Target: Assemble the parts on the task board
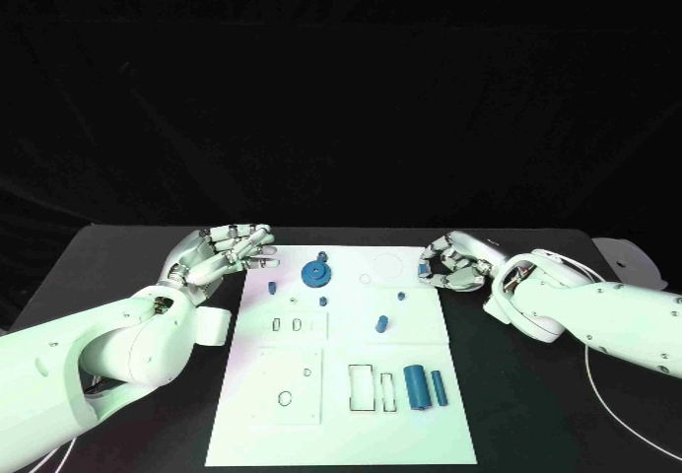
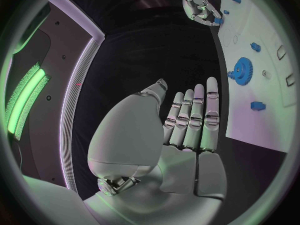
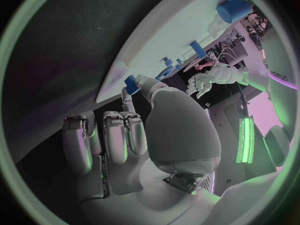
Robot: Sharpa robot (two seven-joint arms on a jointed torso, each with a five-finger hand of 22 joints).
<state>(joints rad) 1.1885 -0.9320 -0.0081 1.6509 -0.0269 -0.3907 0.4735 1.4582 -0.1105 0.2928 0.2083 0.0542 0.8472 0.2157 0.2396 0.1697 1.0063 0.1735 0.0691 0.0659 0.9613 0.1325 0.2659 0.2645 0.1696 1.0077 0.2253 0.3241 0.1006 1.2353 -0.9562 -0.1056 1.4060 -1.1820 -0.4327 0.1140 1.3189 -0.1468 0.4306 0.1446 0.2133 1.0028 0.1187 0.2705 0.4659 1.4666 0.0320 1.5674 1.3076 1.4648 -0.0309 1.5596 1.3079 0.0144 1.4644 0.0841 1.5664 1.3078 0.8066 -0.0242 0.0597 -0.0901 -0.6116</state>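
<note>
From where I stand, the right hand [image 1: 452, 264] hovers at the task board's [image 1: 341, 424] two o'clock corner, pinching a small blue part [image 3: 131, 81] between thumb and a fingertip, the other fingers loosely curled, probably so the piece can be lowered cleanly into a seat. The left hand [image 1: 216, 254] waits off the board's ten o'clock edge, fingers slightly curled and close together, holding nothing, likely kept clear of the work. On the board a blue gear [image 1: 318, 271] sits near twelve o'clock, a small blue peg [image 1: 381, 323] near the centre, and two blue cylinders [image 1: 425, 386] lie towards five o'clock beside empty slots.
</note>
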